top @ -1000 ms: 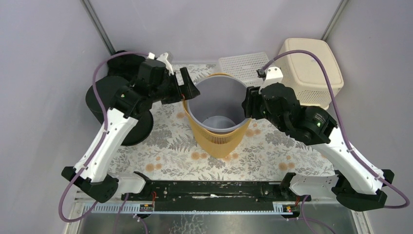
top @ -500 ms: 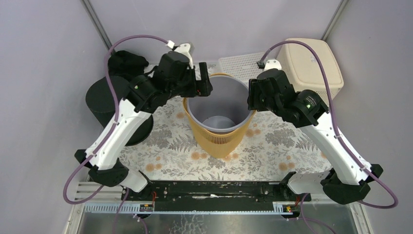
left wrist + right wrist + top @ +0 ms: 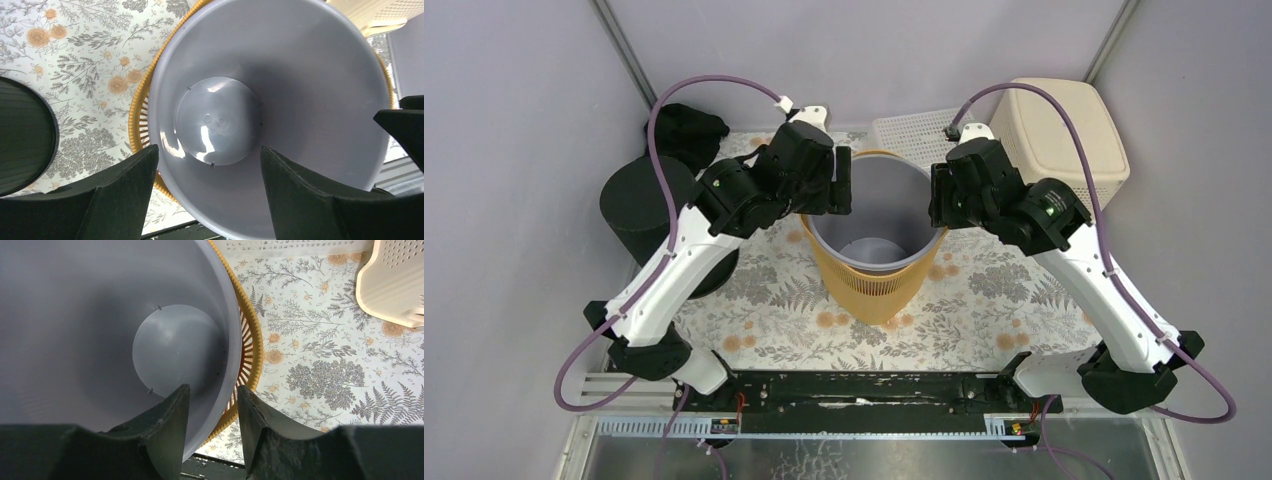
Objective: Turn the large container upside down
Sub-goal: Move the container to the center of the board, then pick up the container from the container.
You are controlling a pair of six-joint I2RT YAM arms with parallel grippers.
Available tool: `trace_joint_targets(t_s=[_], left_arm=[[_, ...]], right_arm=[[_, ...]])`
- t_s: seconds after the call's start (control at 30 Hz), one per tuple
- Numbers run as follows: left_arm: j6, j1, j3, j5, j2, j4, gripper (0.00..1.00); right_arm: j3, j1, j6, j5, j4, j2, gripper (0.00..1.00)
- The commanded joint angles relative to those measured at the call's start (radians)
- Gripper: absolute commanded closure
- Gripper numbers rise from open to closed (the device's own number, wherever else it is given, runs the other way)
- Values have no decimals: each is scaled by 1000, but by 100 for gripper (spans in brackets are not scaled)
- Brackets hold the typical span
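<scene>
Left gripper, right gripper astride large container rim

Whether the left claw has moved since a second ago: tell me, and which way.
Yes. The left claw moved slightly right, staying at the large container's left rim.

Orange-sleeved grey container — upright, mouth up

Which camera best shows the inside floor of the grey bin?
Left wrist: it looks straight down into the grey bin, and its round floor shows whole. In the right wrist view the right hand covers the floor's lower edge. The top view shows it small.
</scene>
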Motion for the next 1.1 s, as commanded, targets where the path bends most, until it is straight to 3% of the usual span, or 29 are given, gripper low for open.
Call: trace_joint_targets(t_s=[0.0,0.7,1.07], left_arm=[[-16,-14,-16,-56,-10,-42,20],[-41,-37,-67,-101,1,-66,20],[-43,-39,-74,-129,32,-72,25]], right_arm=[[10,-9,-15,-17,2,5,53],[-31,-20,-28,0,35,14,53],[-51,-47,-41,-29,72,32,53]])
